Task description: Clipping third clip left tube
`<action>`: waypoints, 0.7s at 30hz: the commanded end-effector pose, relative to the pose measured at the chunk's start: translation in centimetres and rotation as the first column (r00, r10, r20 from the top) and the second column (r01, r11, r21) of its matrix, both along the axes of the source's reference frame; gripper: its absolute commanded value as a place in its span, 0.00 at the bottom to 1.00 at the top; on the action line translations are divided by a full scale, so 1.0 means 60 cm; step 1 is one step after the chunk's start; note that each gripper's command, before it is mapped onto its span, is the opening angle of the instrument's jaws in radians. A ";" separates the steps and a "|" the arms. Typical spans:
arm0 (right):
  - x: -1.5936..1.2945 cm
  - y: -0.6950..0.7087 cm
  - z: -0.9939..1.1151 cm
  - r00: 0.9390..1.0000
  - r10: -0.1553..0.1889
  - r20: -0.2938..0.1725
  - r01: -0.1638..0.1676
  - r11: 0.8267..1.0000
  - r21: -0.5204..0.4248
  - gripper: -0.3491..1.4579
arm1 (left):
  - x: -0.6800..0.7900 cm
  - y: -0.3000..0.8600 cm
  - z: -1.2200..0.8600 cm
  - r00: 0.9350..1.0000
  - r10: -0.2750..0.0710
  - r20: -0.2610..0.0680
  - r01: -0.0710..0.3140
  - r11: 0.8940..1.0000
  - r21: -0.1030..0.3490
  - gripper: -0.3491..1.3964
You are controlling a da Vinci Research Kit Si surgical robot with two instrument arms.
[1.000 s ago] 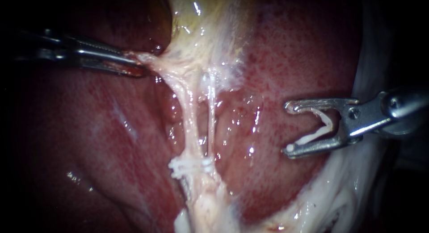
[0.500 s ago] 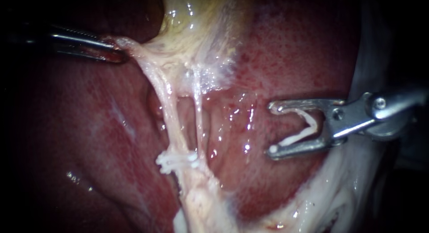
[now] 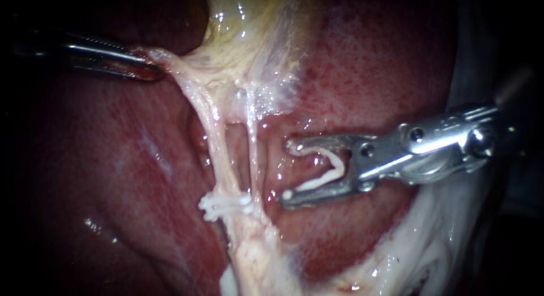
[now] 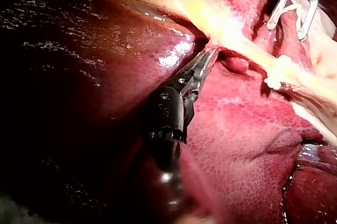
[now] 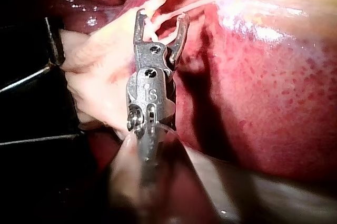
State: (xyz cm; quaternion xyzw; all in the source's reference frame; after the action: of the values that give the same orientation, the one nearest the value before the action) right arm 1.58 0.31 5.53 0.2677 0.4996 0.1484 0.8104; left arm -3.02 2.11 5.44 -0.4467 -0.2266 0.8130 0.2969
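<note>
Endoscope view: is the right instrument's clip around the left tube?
No: the clip in the right instrument lies clear of the left tube, with the other tube and bare liver between them.

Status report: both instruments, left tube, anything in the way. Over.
Left instrument: jaws shut on pale stretched tissue. Right instrument: jaws hold open white clip, short of pale left tube. Thin right tube lies between.

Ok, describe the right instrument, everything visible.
The right instrument is silvery metal: a shaft entering from the right, a screwed hinge and two slim jaws. The jaws stand wide apart, holding an open white clip that is bent in a V between them. It hangs over the liver, with its tips pointing at the nearer tube and a clear gap short of it. Its shaft crosses pale tissue.
</note>
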 end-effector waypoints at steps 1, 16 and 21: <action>0.0007 0.0000 0.0003 1.000 0.008 -0.008 -0.008 1.000 0.010 0.47 | 0.0000 0.0000 0.0000 1.000 0.000 0.000 0.000 1.000 0.000 0.00; 0.0090 -0.0009 0.0059 0.999 0.029 -0.033 -0.025 0.991 0.132 0.47 | 0.0000 -0.0001 0.0001 1.000 0.000 0.000 0.000 1.000 -0.001 0.00; 0.0092 -0.0015 0.0088 0.999 0.031 -0.029 -0.026 0.988 0.155 0.47 | -0.0001 -0.0002 0.0001 1.000 -0.001 -0.001 0.001 1.000 -0.001 0.00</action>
State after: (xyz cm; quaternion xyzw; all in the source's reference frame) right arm 2.14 0.22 6.08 0.3252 0.5040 0.1941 0.7762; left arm -3.02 2.09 5.45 -0.4465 -0.2261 0.8132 0.2971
